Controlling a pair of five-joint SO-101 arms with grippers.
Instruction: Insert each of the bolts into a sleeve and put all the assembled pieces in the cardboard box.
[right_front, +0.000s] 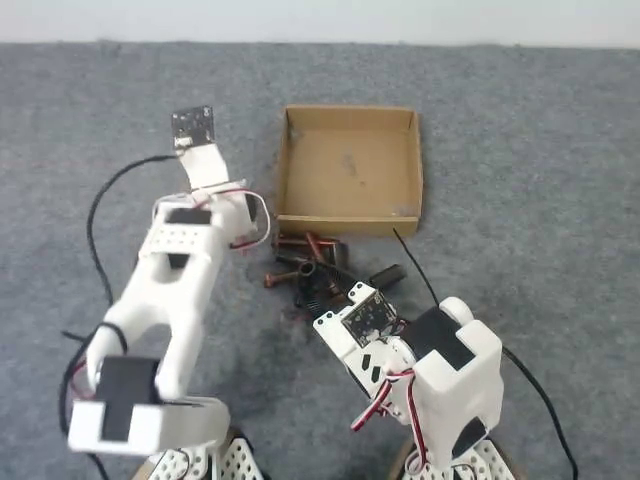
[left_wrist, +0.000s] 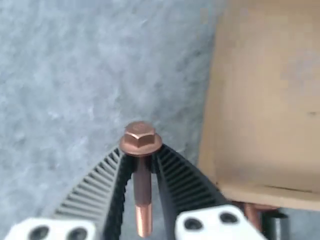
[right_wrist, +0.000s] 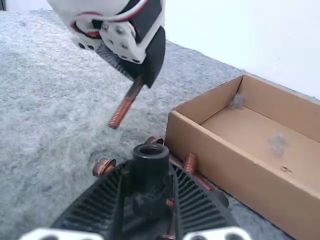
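One bolt (left_wrist: 142, 175) is pinched below its hex head in the left claw (left_wrist: 141, 151), which is narrow around the shank. In the right wrist view this bolt (right_wrist: 125, 107) hangs tilted, threaded end down, above the surface (right_front: 520, 300). It is just off the box's (right_front: 349, 225) near left corner. A black sleeve (right_wrist: 149, 155) stands upright, bore up, gripped in the right claw (right_wrist: 149, 175), which is closed around it. Loose bolts (right_wrist: 190, 162) lie just behind it against the box wall (right_wrist: 215, 150). From above, a pile of bolts and sleeves (right_front: 310, 270) lies beside the box's near wall, between the two arms.
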